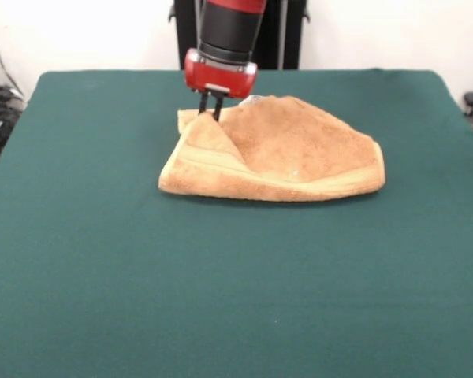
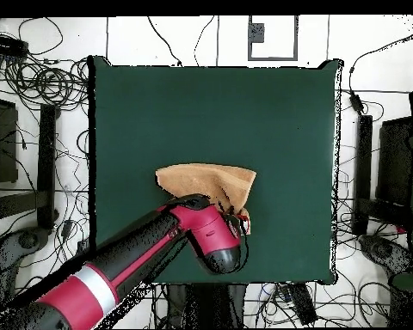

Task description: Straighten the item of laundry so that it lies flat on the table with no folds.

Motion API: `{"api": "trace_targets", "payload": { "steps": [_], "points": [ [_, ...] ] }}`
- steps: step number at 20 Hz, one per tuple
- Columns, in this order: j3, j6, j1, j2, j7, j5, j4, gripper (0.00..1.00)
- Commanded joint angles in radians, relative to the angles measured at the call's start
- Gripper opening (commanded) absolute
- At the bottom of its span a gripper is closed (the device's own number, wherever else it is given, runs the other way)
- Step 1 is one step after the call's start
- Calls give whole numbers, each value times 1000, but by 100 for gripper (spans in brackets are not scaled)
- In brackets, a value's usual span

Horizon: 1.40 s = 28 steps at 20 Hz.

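Observation:
The orange-tan towel [image 1: 292, 150] lies crumpled and folded over on the far middle of the green table [image 1: 102, 276]. Its striped band runs along the near edge. My gripper [image 1: 211, 113] comes down at the towel's far left corner. The two fingers stand close together, pinched on a raised peak of cloth that slopes up to them. In the overhead view the towel [image 2: 206, 182] shows as a fan shape. The red wrist [image 2: 214, 236] covers the towel's edge nearest the robot and hides the fingers.
The robot's black pedestal [image 1: 240, 35] stands behind the table's far edge. Cables and stands [image 2: 38, 103] surround the table on the floor. Green cloth stretches wide on all sides of the towel.

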Motion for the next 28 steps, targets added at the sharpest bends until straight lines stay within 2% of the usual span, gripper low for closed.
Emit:
{"api": "trace_targets", "payload": {
  "steps": [1,3,5,6,7,15,17,22,23,25,28],
  "points": [
    [242,125,-23,-20,122,119,-52,0],
    [182,113,-40,-16,-208,402,-29,0],
    [36,-5,10,81,-389,692,0,0],
    [7,-29,24,105,-410,744,7,0],
    [-43,-75,46,147,-451,835,23,0],
    [-217,-228,120,296,-596,1145,87,0],
    [-224,-238,123,306,-605,1166,92,0],
    [-192,-207,100,272,-575,1096,67,0],
    [-154,-176,82,243,-538,1023,46,0],
    [-114,-157,60,216,-504,942,21,0],
    [-136,-232,49,236,-571,974,12,0]
  ]
}}
